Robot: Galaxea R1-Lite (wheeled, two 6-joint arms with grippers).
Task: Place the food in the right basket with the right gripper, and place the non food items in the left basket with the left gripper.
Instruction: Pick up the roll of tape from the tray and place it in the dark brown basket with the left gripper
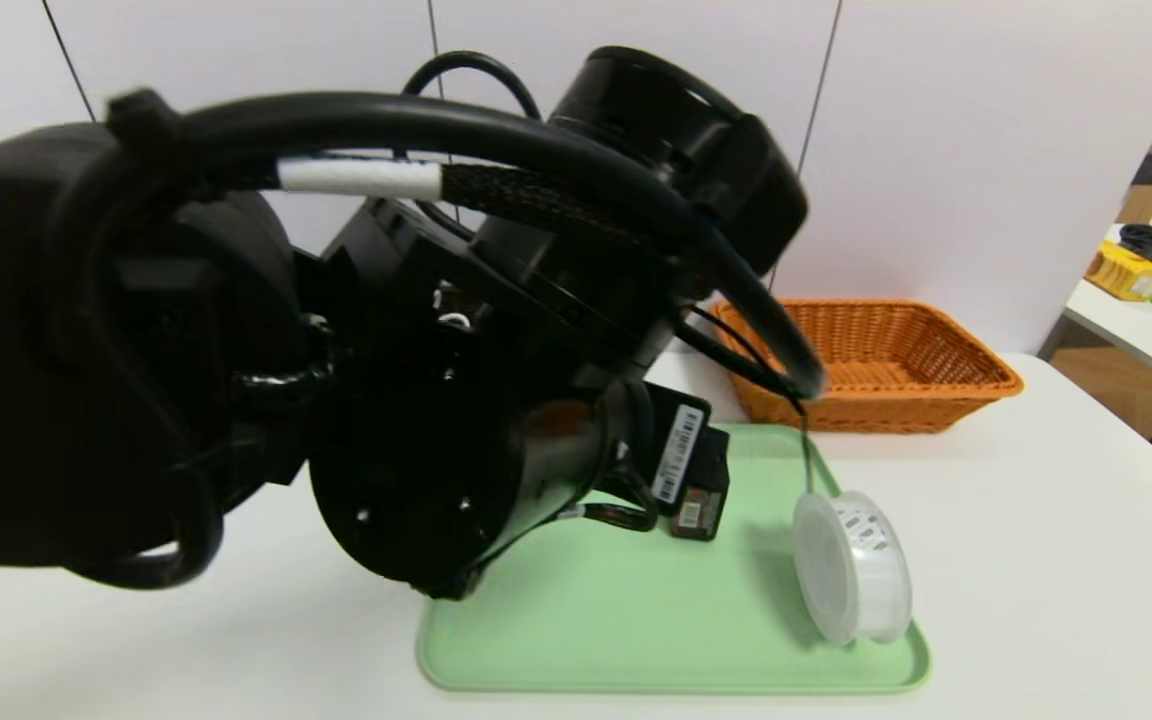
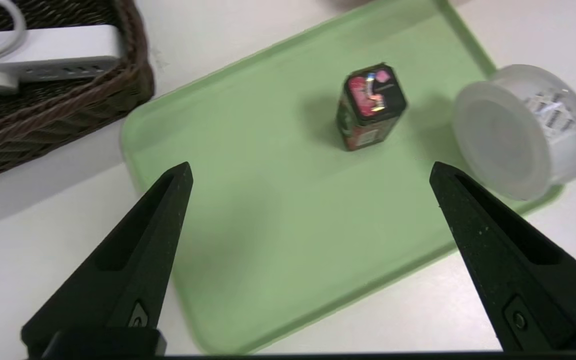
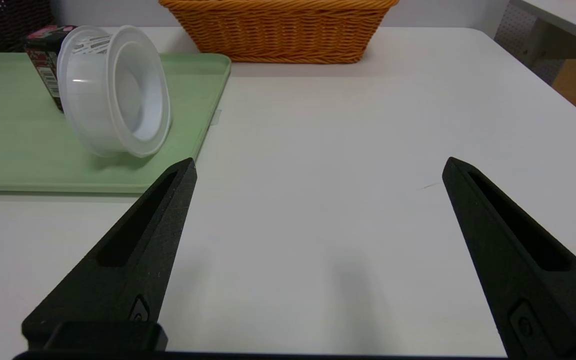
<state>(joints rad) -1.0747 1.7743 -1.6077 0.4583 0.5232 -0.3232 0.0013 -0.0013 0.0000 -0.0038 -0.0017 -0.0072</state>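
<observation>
Two items, carton [image 2: 371, 107] and tub [image 2: 523, 131], lie on the tray [image 2: 288, 200] beyond my left pincer [image 2: 311, 172], wide open and holding nothing; my right pincer [image 3: 320, 167], equally wide and unladen, is over bare desk [image 3: 318, 225].

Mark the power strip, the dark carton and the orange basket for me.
Power strip [image 2: 63, 45]: left wrist view, on its white casing.
Dark carton [image 2: 372, 94]: left wrist view, on its top.
Orange basket [image 3: 288, 35]: right wrist view, on its woven side.
</observation>
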